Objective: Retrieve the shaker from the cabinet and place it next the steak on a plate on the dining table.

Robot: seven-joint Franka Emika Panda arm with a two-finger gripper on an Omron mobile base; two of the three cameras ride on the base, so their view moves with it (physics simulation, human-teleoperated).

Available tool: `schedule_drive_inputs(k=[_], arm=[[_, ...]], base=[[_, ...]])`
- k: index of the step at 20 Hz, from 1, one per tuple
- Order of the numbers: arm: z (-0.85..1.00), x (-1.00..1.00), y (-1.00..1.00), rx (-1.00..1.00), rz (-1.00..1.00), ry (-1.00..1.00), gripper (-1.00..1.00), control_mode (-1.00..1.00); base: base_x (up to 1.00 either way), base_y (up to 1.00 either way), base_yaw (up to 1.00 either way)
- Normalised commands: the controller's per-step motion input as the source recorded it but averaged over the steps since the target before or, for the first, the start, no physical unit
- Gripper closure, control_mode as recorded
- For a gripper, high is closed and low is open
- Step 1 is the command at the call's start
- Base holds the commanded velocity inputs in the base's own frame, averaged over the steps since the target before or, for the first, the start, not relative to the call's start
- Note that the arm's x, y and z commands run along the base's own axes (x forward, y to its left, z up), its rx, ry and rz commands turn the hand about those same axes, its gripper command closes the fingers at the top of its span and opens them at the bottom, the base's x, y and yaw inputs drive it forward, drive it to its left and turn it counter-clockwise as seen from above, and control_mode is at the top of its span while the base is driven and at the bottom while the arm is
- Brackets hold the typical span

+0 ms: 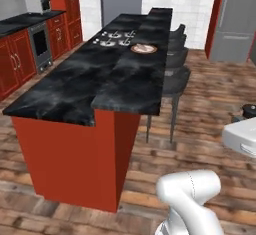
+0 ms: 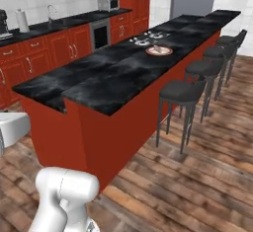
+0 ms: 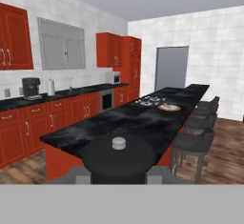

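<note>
The shaker [image 3: 118, 157] sits right in front of the hand camera as a wide dark cap with a small grey knob; its black body shows below. My gripper [image 3: 118, 176] is shut on the shaker, a finger showing on each side of the cap. Ahead stretches the dining table [image 1: 125, 79], black marbled on top with red sides. Far along it lies the plate [image 1: 144, 48] [image 2: 159, 51] [image 3: 169, 107], white with an orange-red rim. The steak [image 2: 158, 49] rests on the plate as a small reddish slab. The shaker is well short of the plate, before the table's near end.
Several dark bar stools [image 2: 182, 94] line the table's right side. Stove burners [image 1: 114, 37] lie just beyond the plate. A wall counter [image 2: 59, 26] with red cabinets, sink, coffee machine [image 3: 31, 87] and microwave [image 2: 107, 1] runs on the left. A grey fridge [image 1: 235, 19] stands far right.
</note>
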Motion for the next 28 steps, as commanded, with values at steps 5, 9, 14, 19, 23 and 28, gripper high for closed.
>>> schedule_drive_inputs(k=[5,9,14,19,23,28], arm=[[0.00,0.00,0.00,0.00,0.00,0.00,1.00,1.00],[0.00,0.00,0.00,0.00,0.00,0.00,1.00,1.00],[0.00,0.00,0.00,0.00,0.00,0.00,1.00,1.00],[0.00,0.00,0.00,0.00,0.00,0.00,1.00,1.00],[0.00,0.00,0.00,0.00,0.00,0.00,1.00,1.00],[0.00,0.00,0.00,0.00,0.00,0.00,1.00,1.00]], base=[[0.81,-1.00,0.34],[1.00,-0.94,0.26],[1.00,-0.68,0.15],[1.00,-0.27,0.01],[1.00,-0.55,0.06],[1.00,-0.06,0.06]])
